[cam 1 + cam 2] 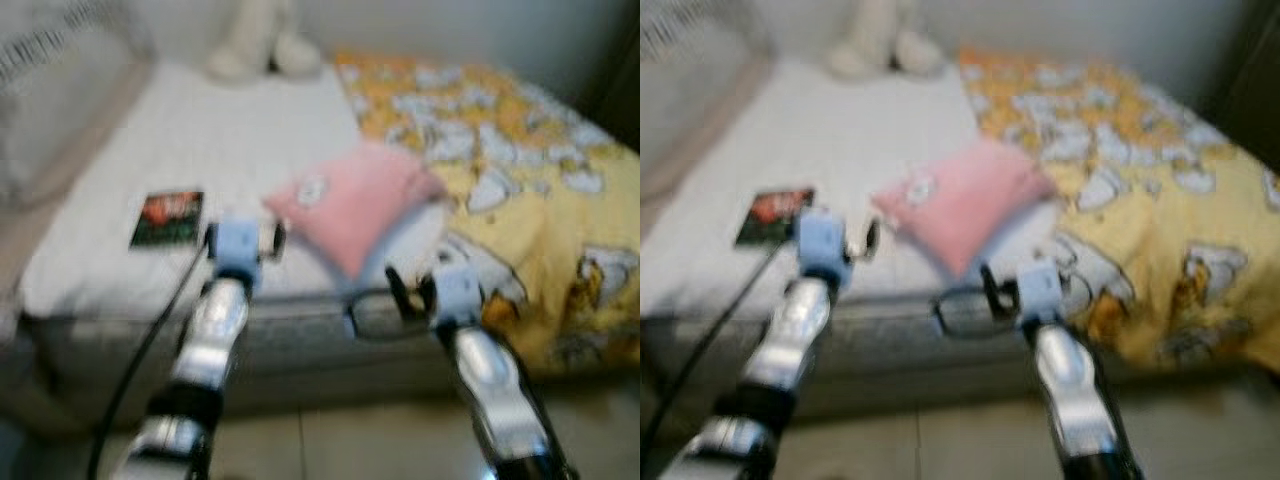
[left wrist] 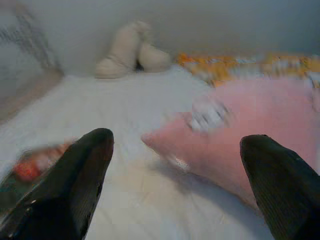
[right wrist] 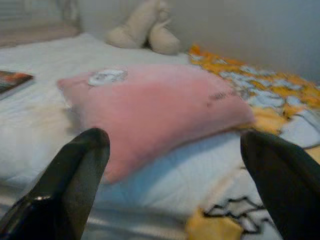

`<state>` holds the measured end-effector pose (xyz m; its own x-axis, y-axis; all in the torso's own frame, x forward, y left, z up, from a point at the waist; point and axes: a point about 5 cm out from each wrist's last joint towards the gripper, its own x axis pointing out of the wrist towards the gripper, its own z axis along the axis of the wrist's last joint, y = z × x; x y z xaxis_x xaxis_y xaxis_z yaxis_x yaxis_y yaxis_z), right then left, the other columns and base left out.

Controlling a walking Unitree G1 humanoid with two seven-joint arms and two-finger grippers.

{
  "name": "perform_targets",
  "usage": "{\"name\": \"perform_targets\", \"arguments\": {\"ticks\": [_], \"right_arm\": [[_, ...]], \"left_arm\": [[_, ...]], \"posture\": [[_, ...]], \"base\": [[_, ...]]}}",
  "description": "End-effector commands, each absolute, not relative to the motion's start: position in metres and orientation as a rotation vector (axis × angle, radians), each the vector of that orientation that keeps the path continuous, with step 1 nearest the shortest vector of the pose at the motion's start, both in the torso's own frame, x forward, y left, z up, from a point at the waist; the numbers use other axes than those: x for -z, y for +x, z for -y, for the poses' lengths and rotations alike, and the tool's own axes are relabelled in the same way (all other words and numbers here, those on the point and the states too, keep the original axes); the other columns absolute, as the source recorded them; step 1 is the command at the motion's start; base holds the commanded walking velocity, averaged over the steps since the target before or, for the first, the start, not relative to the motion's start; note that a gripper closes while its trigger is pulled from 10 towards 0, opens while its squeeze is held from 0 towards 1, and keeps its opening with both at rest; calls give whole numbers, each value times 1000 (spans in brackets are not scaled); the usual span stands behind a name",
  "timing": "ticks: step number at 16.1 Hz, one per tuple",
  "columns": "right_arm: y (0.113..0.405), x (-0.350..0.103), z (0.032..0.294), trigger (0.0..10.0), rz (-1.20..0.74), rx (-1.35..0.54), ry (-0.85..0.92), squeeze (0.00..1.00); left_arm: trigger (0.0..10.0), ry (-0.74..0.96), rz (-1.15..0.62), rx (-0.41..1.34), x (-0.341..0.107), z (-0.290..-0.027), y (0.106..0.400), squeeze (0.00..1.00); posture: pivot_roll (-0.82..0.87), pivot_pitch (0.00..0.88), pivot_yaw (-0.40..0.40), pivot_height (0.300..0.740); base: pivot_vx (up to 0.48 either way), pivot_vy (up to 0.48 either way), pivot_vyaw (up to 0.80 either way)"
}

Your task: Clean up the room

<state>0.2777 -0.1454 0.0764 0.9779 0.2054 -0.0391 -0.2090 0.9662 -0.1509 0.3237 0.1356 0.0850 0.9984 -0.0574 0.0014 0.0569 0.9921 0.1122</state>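
While a pink pillow (image 1: 355, 205) lies askew on the bed (image 1: 230, 130), just ahead of both pincers, left gripper (image 2: 175, 165) and right gripper (image 3: 175, 165) hover with fingers spread, likely to flank it; a book (image 1: 167, 217) sits beyond the left one

Motion blur softens both eye views, so the cover of the book (image 1: 167, 217) cannot be read. The emblem on the pink pillow (image 3: 160, 107) is smeared. The plush toy (image 2: 131, 50) at the bed's head is cut off by the picture's top edge in both eye views.
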Motion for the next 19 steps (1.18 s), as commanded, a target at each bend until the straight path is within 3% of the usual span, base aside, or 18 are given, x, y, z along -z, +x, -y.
{"name": "perform_targets", "arguments": {"ticks": [1, 7, 13, 19], "right_arm": [[279, -77, 152, 10000, -15, -184, -166, 0], [282, -78, 147, 10000, -8, -192, -164, 0], [283, -76, 145, 10000, -26, -206, -161, 0], [281, -76, 148, 10000, -12, -196, -157, 0]], "left_arm": [[10000, 95, 9, 71, -89, -129, 328, 0], [10000, 93, 18, -7, -96, -141, 335, 0], [10000, 128, 17, -60, -107, -163, 348, 0], [10000, 165, 26, -44, -108, -156, 351, 0]], "posture": [[-33, 0, -5, 740], [-26, 0, -6, 740], [-29, 0, -8, 740], [-43, 0, -2, 740]], "base": [[480, 0, 0], [479, 0, 0], [0, 470, -645], [0, 400, -646]]}}
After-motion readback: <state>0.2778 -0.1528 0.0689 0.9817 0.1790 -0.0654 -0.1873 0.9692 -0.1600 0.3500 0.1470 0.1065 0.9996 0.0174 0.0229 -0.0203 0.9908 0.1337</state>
